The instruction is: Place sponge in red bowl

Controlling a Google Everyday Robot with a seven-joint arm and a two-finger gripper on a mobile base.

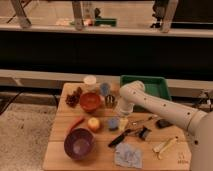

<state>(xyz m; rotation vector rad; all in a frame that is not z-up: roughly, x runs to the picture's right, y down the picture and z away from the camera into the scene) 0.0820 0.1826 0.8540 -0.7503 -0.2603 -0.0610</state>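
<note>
Your view looks down on a wooden table (55, 155) set before a dark counter. Your white arm (160, 107) comes in from the picture's right, bends near the back of the table and points downward. Its gripper (121, 115) hangs over the middle of the table, with the claw spread wide and gripping nothing.

The sponge (114, 123) lies flat on the table, just below the gripper and slightly to its left in the picture. You cannot tell whether the claw touches it. The red bowl (90, 101) stands behind the sponge and to its left, near but apart from it.

A round yellow-orange fruit (93, 124) sits just left of the sponge, between the red bowl and a purple bowl (79, 144) at the front left. A crumpled cloth (128, 154) lies at the front edge, in front of the sponge. A green tray (155, 86) rests at the back right, behind the arm. A white cup (90, 80) and a blue cup (104, 88) stand behind the red bowl. A dark-handled tool (120, 138) lies just front-right of the sponge.
</note>
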